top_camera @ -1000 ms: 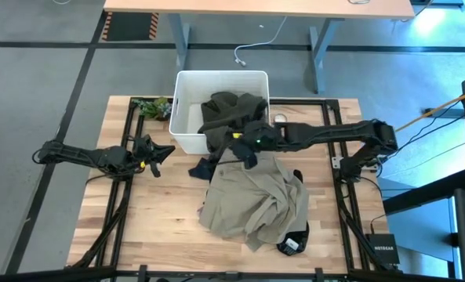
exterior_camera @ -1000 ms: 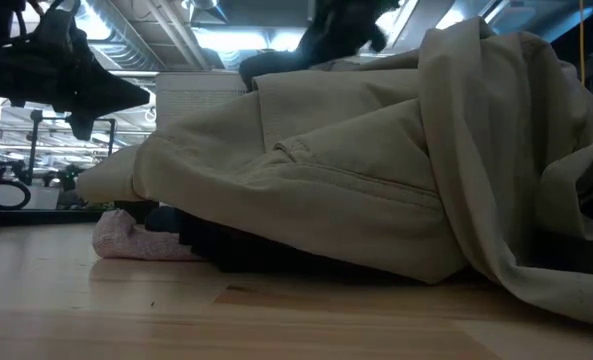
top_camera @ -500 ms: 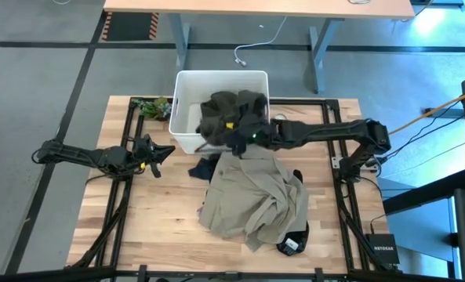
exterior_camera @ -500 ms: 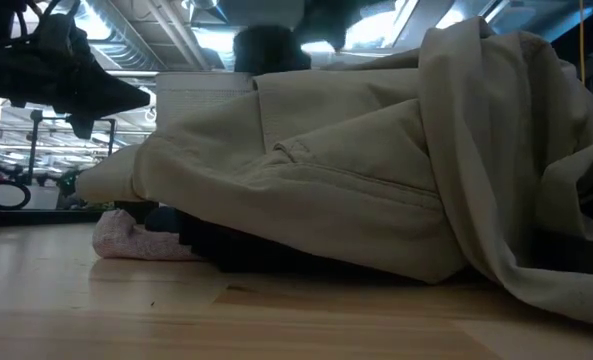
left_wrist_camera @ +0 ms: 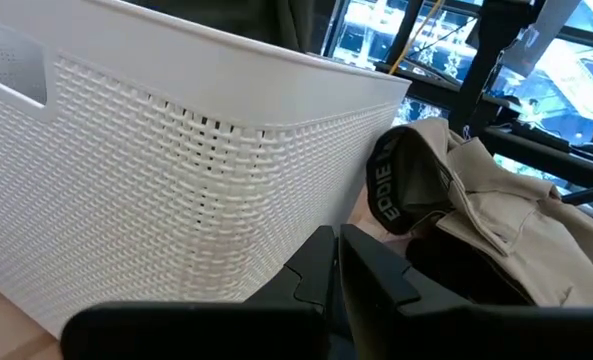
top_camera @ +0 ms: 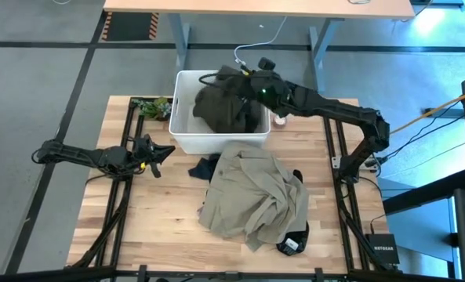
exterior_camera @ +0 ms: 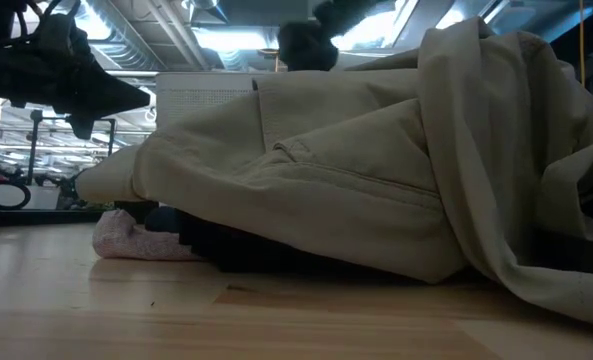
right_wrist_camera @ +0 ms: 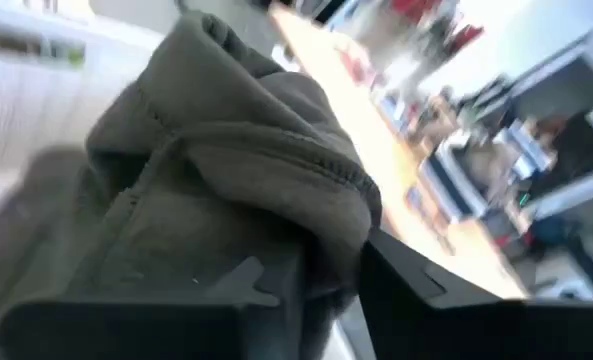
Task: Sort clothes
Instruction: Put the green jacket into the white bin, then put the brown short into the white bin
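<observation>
Looking across the table from left to right, I see my left gripper [top_camera: 163,151] parked low over the left side of the wooden table [top_camera: 154,219], fingers closed on nothing, pointing toward the white bin [top_camera: 183,137]. Its wrist camera shows the bin's woven wall [left_wrist_camera: 166,190] close in front of the closed fingers [left_wrist_camera: 361,275].

Just right of that gripper, a small dark blue-grey garment [top_camera: 204,168] lies on the table, touching the front of the bin and the edge of the beige-khaki garment [top_camera: 256,196]. The beige-khaki one is heaped in the middle of the table in front of the bin. From the low camera it fills most of the view [exterior_camera: 376,170], with a light pink garment [exterior_camera: 131,238] and something black [exterior_camera: 276,255] tucked under its edge. A black garment [top_camera: 295,235] also shows at its right and near edges from above.

The dark olive garment [top_camera: 228,106] is bunched inside the bin, part of it lifted over the back rim. My right gripper [top_camera: 252,81] is above the bin's back right corner, clamped on that olive fabric [right_wrist_camera: 226,200].
</observation>
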Available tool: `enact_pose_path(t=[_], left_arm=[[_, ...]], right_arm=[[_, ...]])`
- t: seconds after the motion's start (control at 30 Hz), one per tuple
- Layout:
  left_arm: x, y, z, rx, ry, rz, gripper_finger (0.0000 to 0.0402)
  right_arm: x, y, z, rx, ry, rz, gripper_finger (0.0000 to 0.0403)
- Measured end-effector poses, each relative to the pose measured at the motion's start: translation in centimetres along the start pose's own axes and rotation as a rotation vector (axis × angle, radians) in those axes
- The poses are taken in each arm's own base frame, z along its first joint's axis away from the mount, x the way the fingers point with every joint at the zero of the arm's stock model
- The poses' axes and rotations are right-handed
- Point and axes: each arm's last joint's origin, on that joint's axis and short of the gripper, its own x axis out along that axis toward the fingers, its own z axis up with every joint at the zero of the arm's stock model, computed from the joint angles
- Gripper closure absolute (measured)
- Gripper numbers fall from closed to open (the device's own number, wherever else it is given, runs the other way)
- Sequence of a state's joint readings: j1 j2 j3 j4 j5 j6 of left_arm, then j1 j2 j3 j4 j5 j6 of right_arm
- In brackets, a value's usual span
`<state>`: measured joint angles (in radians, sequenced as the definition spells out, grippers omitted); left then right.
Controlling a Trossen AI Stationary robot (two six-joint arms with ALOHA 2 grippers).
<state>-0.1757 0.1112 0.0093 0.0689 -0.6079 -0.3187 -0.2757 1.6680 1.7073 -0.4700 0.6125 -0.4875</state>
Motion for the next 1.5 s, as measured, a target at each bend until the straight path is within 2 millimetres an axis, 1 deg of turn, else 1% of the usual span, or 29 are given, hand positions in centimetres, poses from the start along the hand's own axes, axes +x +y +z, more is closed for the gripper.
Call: enact_pose_path(t=[0.1,0.2,0.27,0.33,0.43,0.5,0.57,0.63,0.73,0.77,0.83,0.97,1.1,1.23,1.37,1.4,1.5], left_arm=[[0.0,0.0,0.0,0.0,0.0,0.0,0.0387],[0.0,0.0,0.0,0.013,0.001,0.0,0.0397],[0.0,0.0,0.0,0.013,-0.002,0.008,0.0399],[0.0,0.0,0.2,0.015,-0.002,0.01,0.0397],[-0.1,-0.2,1.1,0.025,-0.028,0.003,0.04],[-0.2,-0.4,1.7,0.034,-0.041,-0.001,0.04],[-0.3,-0.6,2.5,0.035,-0.06,-0.008,0.04],[-0.5,-0.9,3.6,0.031,-0.105,-0.029,0.04],[-0.4,-1.5,4.9,0.06,-0.183,-0.063,0.0401],[-0.2,-1.7,5.3,0.075,-0.2,-0.067,0.0401],[0.2,-2.3,5.9,0.116,-0.201,-0.068,0.0401],[1.7,-3.9,7.0,0.218,-0.137,-0.054,0.0401],[3.9,-6.1,8.6,0.311,-0.08,-0.047,0.0401],[6.3,-8.6,9.2,0.385,-0.023,-0.067,0.0401],[8.6,-10.6,8.8,0.396,0.041,-0.148,0.0401],[9.0,-11.0,8.7,0.394,0.055,-0.159,0.0401],[10.2,-11.8,8.1,0.377,0.09,-0.162,0.0401]], right_arm=[[0.2,0.2,-1.4,-0.013,0.103,0.064,0.0275],[-0.3,0.8,-2.0,-0.114,0.184,0.071,0.0242],[-1.3,0.9,-1.7,-0.179,0.224,0.044,0.0225],[-2.7,0.6,-0.8,-0.208,0.23,0.038,0.0211],[-5.1,0.0,0.6,-0.196,0.2,0.089,0.0199],[-7.0,-0.4,1.4,-0.162,0.163,0.2,0.0195],[-8.9,-0.3,1.9,-0.103,0.133,0.352,0.0194],[-10.7,0.2,1.8,-0.06,0.137,0.542,0.0194],[-12.5,1.9,1.2,-0.042,0.176,0.783,0.0194],[-12.8,2.6,0.8,-0.045,0.198,0.843,0.0194],[-13.4,3.5,0.1,-0.034,0.224,0.897,0.0194],[-14.3,5.5,-2.1,-0.043,0.283,0.896,0.0194],[-15.8,7.3,-5.0,-0.025,0.228,0.892,0.0194],[-17.3,9.3,-8.2,0.079,0.066,0.873,0.0194],[-18.1,12.8,-12.1,0.18,-0.163,0.832,0.0194],[-18.0,13.7,-13.1,0.195,-0.203,0.822,0.0194],[-18.1,15.6,-15.4,0.278,-0.336,0.781,0.0194]])
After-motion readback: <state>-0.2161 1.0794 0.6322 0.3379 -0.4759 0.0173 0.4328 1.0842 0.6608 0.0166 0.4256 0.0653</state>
